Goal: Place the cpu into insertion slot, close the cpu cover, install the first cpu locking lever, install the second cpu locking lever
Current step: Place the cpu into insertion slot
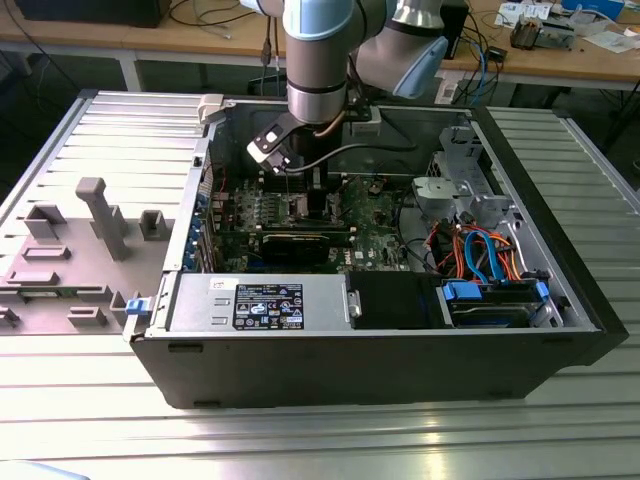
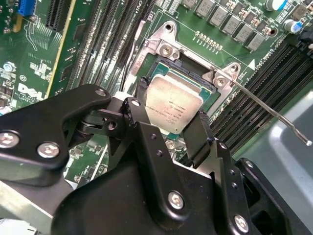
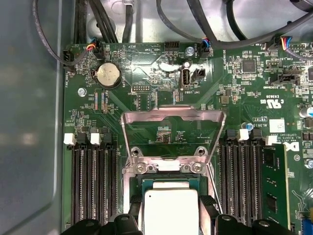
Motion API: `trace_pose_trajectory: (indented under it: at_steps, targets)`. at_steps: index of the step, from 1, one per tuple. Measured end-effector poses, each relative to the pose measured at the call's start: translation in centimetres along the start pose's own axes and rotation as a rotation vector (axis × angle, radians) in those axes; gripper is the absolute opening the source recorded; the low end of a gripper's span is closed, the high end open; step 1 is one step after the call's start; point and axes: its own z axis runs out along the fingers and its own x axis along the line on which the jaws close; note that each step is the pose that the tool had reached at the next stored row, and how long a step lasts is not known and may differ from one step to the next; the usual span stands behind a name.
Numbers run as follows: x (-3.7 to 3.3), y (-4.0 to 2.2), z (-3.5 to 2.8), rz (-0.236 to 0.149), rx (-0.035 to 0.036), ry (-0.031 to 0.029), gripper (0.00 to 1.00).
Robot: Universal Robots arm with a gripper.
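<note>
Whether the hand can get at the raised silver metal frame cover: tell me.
Probably not yet: the hand is shut on the square silver-grey chip at the dark square socket. Otherwise nothing blocks the cover, standing open beside it.

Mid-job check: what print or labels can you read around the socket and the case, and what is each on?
Nothing can be quoted reliably.
Print on the cpu, clamped in the gripper: too faint to read.
White lettering on the motherboard: too small to read.
Black label on the silver box: too small to read.
</note>
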Motion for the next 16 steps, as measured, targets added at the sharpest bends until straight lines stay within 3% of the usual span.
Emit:
trace_pose_trajectory:
  at_steps: [4, 16]
  targets:
    - [0.01, -0.02, 0.32, 0.000, 0.0003, -0.0002, 0.54]
    - [0.02, -0.02, 0.36, 0.000, 0.0001, -0.0001, 0.54]
